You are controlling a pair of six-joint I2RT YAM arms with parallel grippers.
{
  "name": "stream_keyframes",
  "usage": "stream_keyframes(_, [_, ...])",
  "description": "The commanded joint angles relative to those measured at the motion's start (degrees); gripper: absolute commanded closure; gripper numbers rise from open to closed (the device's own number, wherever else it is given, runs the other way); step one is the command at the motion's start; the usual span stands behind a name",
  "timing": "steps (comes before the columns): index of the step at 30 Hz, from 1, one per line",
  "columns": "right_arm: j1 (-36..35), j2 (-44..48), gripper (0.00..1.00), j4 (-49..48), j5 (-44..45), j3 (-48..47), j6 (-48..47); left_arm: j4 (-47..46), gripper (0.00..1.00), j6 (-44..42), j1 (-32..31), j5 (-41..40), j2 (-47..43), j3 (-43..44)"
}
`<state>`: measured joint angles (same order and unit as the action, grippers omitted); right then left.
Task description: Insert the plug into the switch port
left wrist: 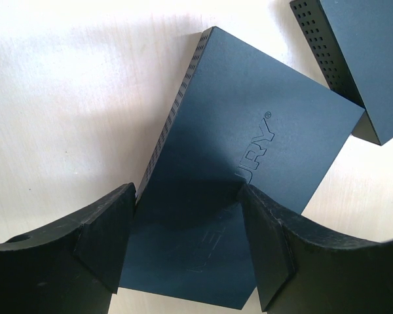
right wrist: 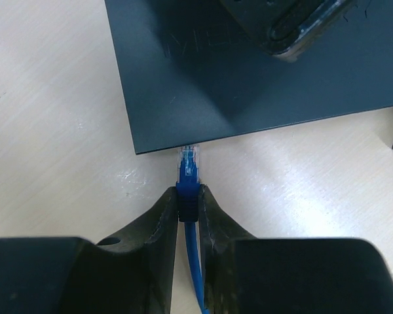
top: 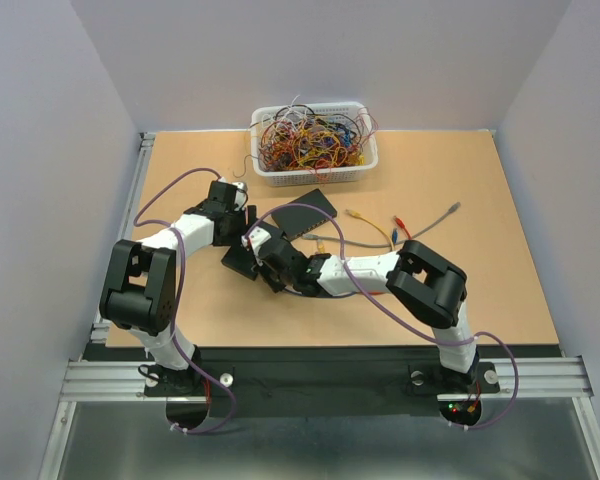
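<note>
In my right wrist view, the right end effector [right wrist: 189,201] pinches the blue plug [right wrist: 188,171] low at centre frame; its clear tip touches the near edge of the black switch box [right wrist: 249,72] above; the switch port itself I cannot see; my left end effector [left wrist: 187,245] stands spread, one finger over that box's top, the other at its side edge.

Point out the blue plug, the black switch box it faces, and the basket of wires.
blue plug [right wrist: 188,163]: right wrist view, on its clear tip ahead of the fingers.
black switch box [right wrist: 249,72]: right wrist view, on its flat top face.
basket of wires [top: 314,176]: top external view, on its white front wall.
</note>
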<state>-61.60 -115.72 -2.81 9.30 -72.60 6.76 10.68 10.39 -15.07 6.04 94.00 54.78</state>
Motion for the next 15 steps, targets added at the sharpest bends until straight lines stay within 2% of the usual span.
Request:
stream_keyframes(1, [-0.9,-0.3,1.0,-5.8,0.7,-2.4,-2.1,4.2,0.25,-0.6,-2.3,3.1,2.1,-0.7])
stream_keyframes(11, [-0.9,6.4,1.0,-18.7,-4.5,6.1,-3.5,4.1,0.25,-0.3,-2.6,4.1,2.3,-0.9])
stream_keyframes(15, [-0.9,5.3,1.0,-18.9,-3.7,5.4,-3.8,4.0,0.25,-0.4,-2.7,4.3,2.3,-1.1])
